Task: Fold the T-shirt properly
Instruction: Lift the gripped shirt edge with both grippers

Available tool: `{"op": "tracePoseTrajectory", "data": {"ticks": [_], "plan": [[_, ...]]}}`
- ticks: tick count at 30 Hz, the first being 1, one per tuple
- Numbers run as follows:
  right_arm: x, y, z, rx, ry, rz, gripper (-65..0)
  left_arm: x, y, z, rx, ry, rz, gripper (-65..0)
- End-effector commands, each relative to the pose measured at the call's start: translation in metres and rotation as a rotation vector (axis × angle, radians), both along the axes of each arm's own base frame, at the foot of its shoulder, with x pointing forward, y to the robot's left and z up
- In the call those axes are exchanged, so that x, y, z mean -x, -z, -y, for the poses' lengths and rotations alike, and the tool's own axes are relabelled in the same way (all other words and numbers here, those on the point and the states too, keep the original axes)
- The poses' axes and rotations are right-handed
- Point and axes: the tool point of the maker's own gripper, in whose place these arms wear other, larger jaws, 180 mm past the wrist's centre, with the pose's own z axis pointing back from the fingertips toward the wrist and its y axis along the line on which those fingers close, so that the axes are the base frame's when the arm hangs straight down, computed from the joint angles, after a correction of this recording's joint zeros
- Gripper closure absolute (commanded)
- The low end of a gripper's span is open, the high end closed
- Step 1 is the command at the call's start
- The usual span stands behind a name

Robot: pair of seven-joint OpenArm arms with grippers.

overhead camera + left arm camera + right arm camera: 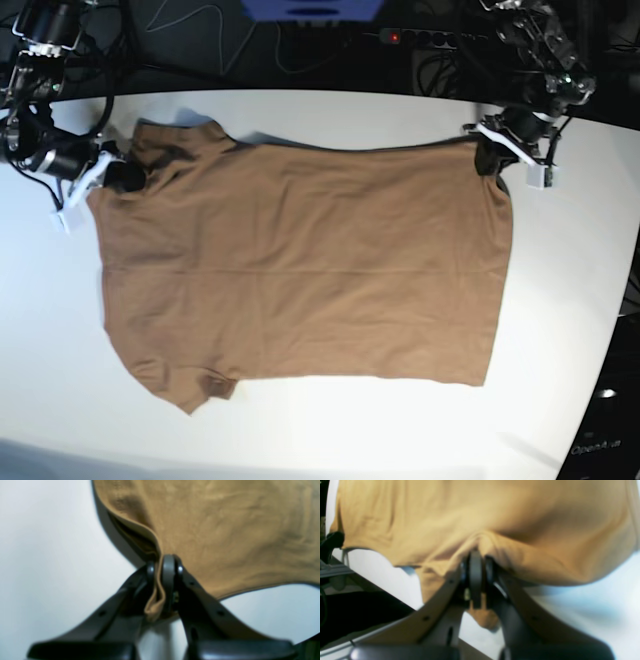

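My left gripper (pixel 162 565) pinches a fold of the shirt (pixel 300 270) at its hem corner, my right (pixel 476 562) clamps the shoulder end (cloth bunched between the fingers), and the shirt spreads flat across the table (pixel 560 330).
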Motion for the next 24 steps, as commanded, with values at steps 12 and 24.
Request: {"op": "tracePoseTrajectory", "data": {"ticks": [12,24], "plan": [[-0.021,-0.029,0.006,0.096,-0.036,0.099,-0.9,-0.008,-0.017,-0.022,-0.162,0.037,-0.147,-3.1],[-0.046,-0.047,0.013,0.104,-0.005,0.146,-0.9,-0.048,-0.047,-0.033,-0.259,0.036,-0.136,-3.1]]}}
